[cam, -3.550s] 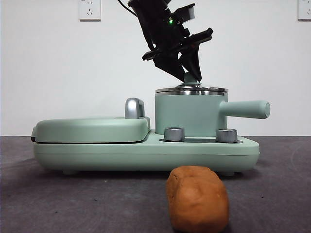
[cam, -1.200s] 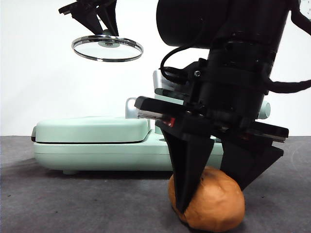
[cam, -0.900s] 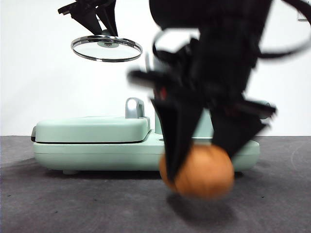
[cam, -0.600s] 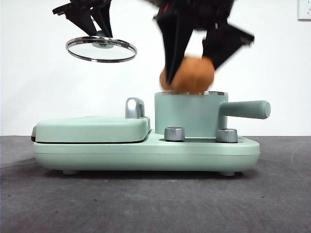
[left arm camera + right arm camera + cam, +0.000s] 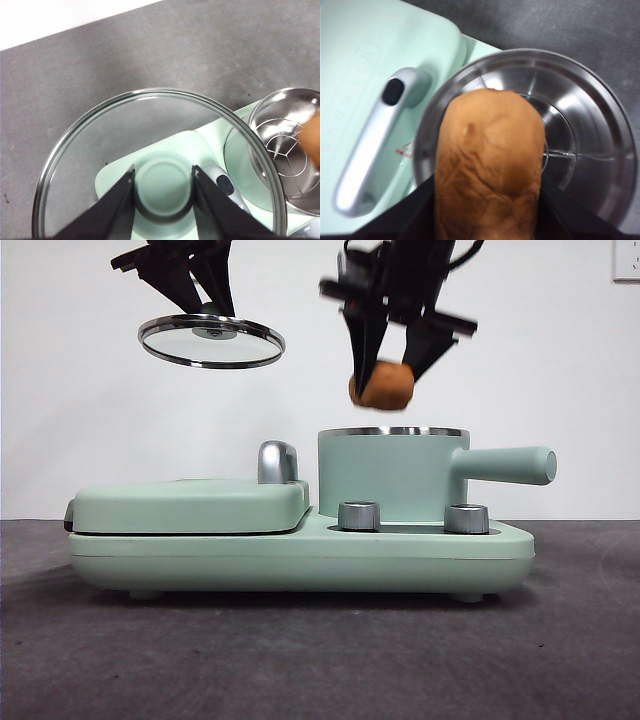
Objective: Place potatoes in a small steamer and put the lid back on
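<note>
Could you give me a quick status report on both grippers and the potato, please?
Left gripper shut on lid, held high, off to the side. Right gripper shut on potato, above the open steamer. Nothing blocking the pot.

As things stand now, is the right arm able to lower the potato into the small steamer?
Probably yes: the right gripper holds the potato above the open small steamer; the left gripper keeps the lid aside.
</note>
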{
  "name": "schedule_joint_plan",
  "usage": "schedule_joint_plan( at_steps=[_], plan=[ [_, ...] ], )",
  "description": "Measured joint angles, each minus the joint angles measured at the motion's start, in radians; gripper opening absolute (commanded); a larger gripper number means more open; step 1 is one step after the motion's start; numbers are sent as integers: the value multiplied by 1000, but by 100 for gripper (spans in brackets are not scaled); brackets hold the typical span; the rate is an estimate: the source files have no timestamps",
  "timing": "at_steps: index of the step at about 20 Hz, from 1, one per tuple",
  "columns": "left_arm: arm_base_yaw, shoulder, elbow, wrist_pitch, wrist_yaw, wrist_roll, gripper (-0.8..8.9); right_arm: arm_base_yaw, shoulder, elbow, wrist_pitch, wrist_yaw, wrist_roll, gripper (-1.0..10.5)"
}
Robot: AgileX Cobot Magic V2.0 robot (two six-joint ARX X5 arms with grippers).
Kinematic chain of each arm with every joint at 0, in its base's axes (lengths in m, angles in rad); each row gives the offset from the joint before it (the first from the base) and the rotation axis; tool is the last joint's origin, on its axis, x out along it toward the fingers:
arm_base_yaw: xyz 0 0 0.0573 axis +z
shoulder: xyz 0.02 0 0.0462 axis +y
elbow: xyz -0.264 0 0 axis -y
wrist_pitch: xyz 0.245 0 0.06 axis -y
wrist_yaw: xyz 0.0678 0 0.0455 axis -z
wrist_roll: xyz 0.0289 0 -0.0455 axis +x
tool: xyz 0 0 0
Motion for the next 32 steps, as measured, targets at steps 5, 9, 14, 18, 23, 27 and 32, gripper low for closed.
schedule_joint_plan(
  at_steps=[5,9,14,18,23,27,32],
  plan=[
    [0,0,0,-3,0,0,17,-6,62,0,-9,1,-25,132],
    [0,0,0,-8,0,0,17,-20,84,2,-26,1,-44,134],
    [0,0,0,-19,0,0,17,-38,111,2,-43,1,-59,203],
    [0,0,0,-19,0,0,17,-43,111,2,-41,1,-72,301],
    [-4,0,0,-20,0,0,17,-41,111,6,-47,1,-73,436],
    [-17,0,0,-20,0,-2,17,-45,107,142,-151,1,-73,436],
    [-40,0,0,-34,-1,-4,17,-53,-63,123,-169,1,-75,435]
  ],
)
